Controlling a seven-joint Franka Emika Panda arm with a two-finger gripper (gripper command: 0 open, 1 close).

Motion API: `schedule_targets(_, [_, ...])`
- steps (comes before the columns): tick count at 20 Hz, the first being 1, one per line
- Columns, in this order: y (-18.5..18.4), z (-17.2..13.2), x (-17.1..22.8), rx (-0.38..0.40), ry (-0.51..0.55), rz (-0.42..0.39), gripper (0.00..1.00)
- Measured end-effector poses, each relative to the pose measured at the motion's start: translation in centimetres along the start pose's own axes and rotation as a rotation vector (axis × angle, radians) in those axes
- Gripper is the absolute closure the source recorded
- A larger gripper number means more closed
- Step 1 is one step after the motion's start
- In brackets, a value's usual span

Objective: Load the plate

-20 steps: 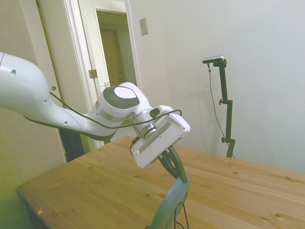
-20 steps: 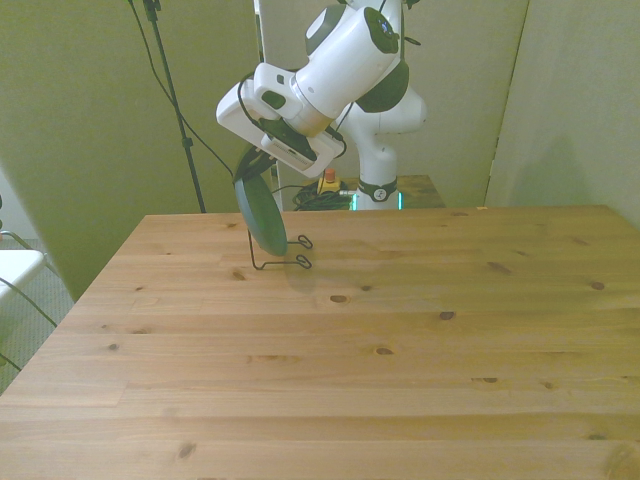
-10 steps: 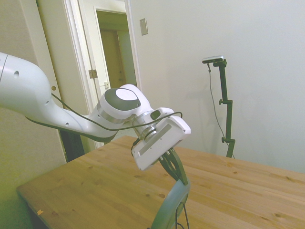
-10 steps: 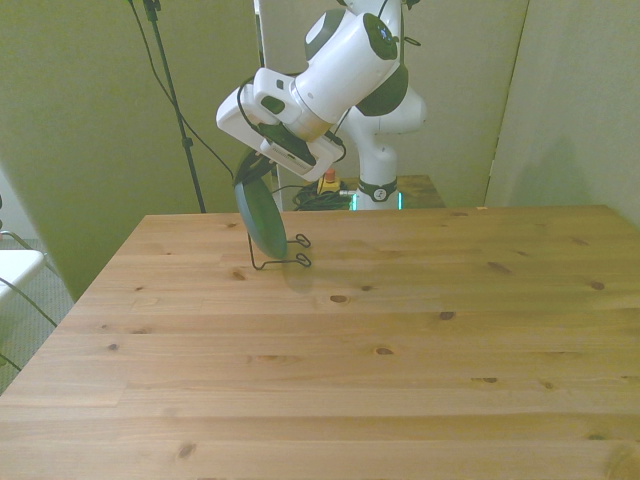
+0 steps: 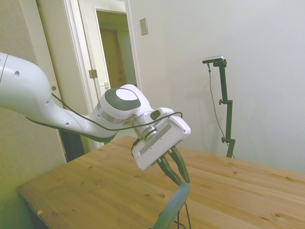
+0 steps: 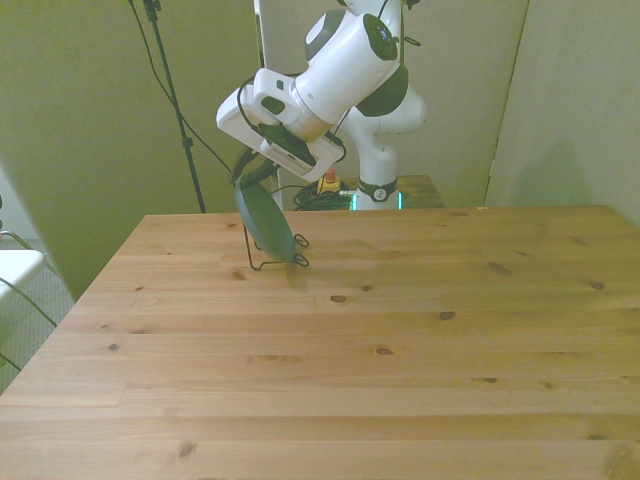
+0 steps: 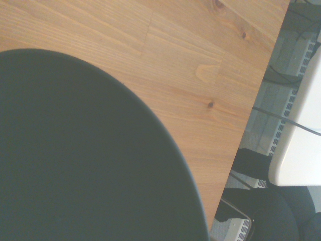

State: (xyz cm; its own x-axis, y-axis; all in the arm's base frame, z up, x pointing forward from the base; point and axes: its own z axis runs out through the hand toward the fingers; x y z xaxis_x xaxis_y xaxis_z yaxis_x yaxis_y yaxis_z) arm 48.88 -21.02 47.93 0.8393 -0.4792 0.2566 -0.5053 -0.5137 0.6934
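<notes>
While my white arm reaches out over the wooden table (image 6: 400, 340), my pincer (image 5: 175, 172) points down at a slant, and its two dark fingers (image 5: 181, 164) are spread apart in the side view. Just below the fingertips is the small round teal-grey plate (image 6: 265, 218). It stands on its edge and leans. In the side view its upper rim (image 5: 177, 194) is directly under the fingertips. I cannot tell if a finger is touching it, but the fingers do not pinch it.

Under the plate is a thin black wire rack (image 6: 281, 262). The plate's lower edge sits in this rack, and two small wire loops come out of it toward the front view's right. In the wrist view, the dark matte face of the plate (image 7: 85, 155) fills the lower left of the picture, and the pale planks (image 7: 200, 75) of the table show beyond its curved rim.

Farther from my pincer, the table is only bare wood with knots. Behind the table, near my base, a small orange object (image 6: 327, 181) lies among dark cables. In the side view, a white door frame (image 5: 86, 57) stands well beyond my arm.
</notes>
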Motion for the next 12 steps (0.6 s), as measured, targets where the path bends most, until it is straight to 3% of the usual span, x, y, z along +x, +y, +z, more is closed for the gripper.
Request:
schedule_targets(5, [0.0, -0.6, 0.1, 0.034, -0.011, 0.018, 0.00])
schedule_targets(12, [0.6, -6.2, 0.5, 0.255, -0.098, 0.078, 0.00])
